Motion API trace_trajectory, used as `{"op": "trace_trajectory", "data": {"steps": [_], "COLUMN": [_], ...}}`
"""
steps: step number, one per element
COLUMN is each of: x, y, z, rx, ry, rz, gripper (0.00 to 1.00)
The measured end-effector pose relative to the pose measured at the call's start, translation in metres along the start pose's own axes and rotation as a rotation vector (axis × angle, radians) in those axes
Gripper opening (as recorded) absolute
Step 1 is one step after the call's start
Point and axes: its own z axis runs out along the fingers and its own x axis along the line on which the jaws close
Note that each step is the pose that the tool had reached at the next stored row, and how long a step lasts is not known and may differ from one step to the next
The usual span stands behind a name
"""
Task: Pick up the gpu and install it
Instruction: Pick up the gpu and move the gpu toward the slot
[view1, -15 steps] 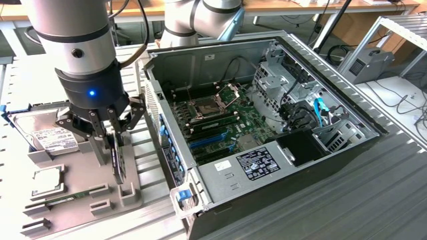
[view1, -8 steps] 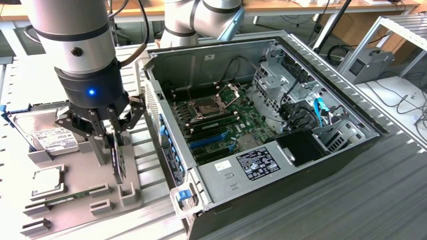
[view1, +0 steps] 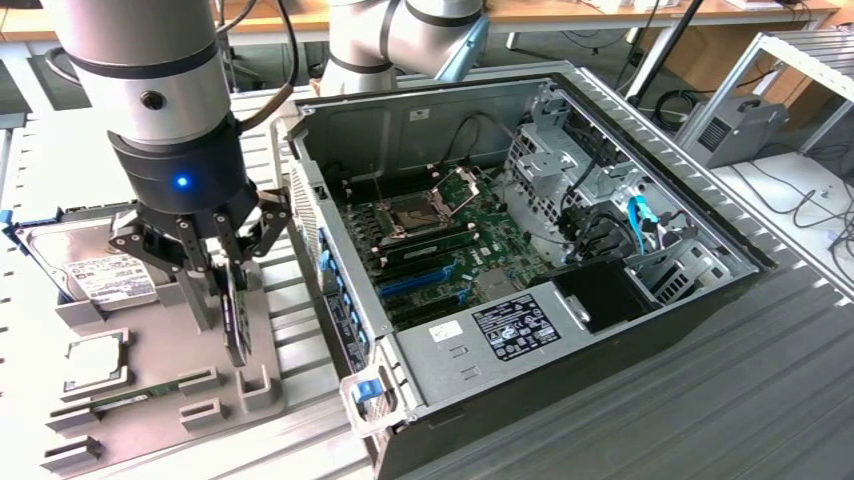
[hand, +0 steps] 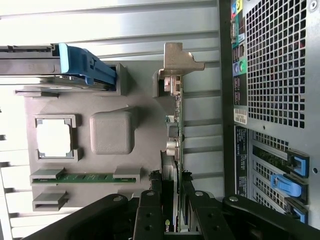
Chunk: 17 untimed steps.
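The gripper (view1: 224, 300), jaws clamped on the gpu (view1: 238, 335), holds it on edge at the grey holder (view1: 167, 345), exterior view's near left beside the open case (view1: 601, 390); pick-up looks underway, and freeing it calls for a straight, upright lift.

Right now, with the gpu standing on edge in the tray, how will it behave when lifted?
Probably stiff: the gpu is a flat board with a metal bracket. Thin and standing on edge in the gray holder, it could tip if nudged sideways. Its exposed board edge looks fragile.
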Motion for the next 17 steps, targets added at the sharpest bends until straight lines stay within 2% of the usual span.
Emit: {"op": "trace_trajectory", "data": {"steps": [17], "x": [-0.0001], "y": [-0.0002], "z": [-0.0044], "rx": [0.0000], "ry": [0.0000], "rz": [0.000], "gripper": [0.26]}}
